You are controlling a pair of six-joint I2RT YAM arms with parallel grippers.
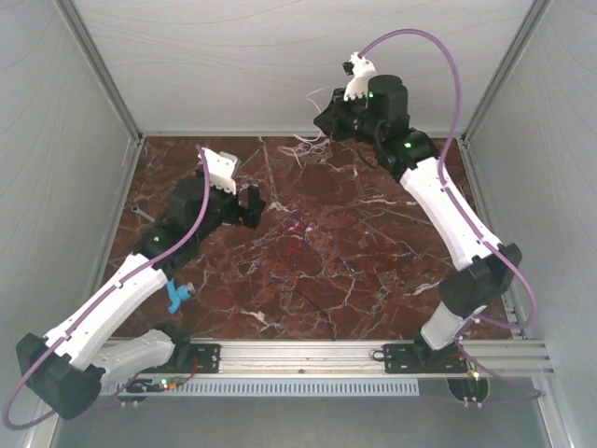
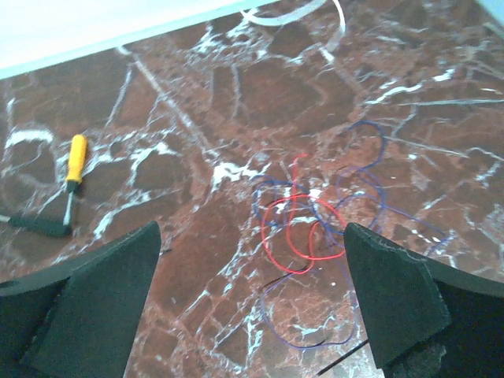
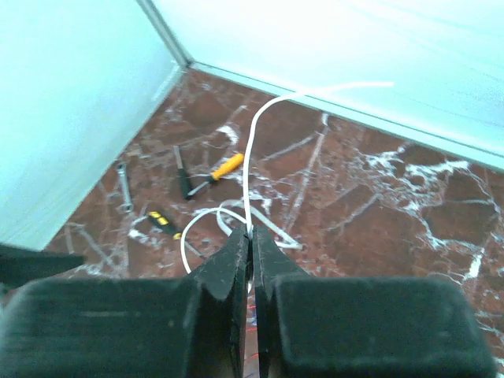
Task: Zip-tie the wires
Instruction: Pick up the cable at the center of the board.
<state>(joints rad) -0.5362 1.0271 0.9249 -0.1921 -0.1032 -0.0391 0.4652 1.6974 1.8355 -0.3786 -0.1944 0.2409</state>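
Observation:
The wires (image 2: 311,224) are a loose tangle of thin red and blue-purple loops on the marble table (image 2: 197,102). In the top view they (image 1: 298,236) show faintly at the table's middle. My left gripper (image 2: 252,307) is open and empty, hovering just short of the tangle, which lies between and beyond its fingertips. In the top view the left gripper (image 1: 246,207) is left of the wires. My right gripper (image 3: 252,236) is shut on a white zip tie (image 3: 250,150) that arches up out of the jaws. It is raised at the back of the table (image 1: 324,119).
More white zip ties (image 3: 228,220) lie below the right gripper at the back (image 1: 303,142). A yellow-handled screwdriver (image 3: 224,165), a small wrench (image 3: 124,185) and a yellow-and-black tool (image 3: 161,223) lie near the left wall. The screwdriver (image 2: 75,157) also shows in the left wrist view. A blue piece (image 1: 179,294) lies by the left arm.

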